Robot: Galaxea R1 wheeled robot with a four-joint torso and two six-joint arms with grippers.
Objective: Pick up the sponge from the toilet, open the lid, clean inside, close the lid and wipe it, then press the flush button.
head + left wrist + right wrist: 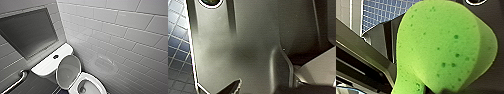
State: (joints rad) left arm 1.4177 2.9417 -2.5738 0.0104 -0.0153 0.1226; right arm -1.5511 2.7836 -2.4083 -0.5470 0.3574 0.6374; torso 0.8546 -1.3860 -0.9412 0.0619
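The white toilet [96,81] stands in the corner, seen in the head view. Its lid [68,71] is raised and leans back against the tank, greyish inner face showing, so the bowl is uncovered. The round dark flush button [55,56] sits in the middle of the flat tank top [45,65]. The bright green sponge [441,45] looms large in the right wrist view, pinched at its lower end by my right gripper [434,90], which is shut on it. My left gripper is open and holds nothing.
A chrome grab bar [15,82] runs along the wall left of the tank. Above it is a dark recessed panel [27,32]. A white tiled wall [120,37] closes in on the toilet's right. Blue tiled floor [178,50] lies below.
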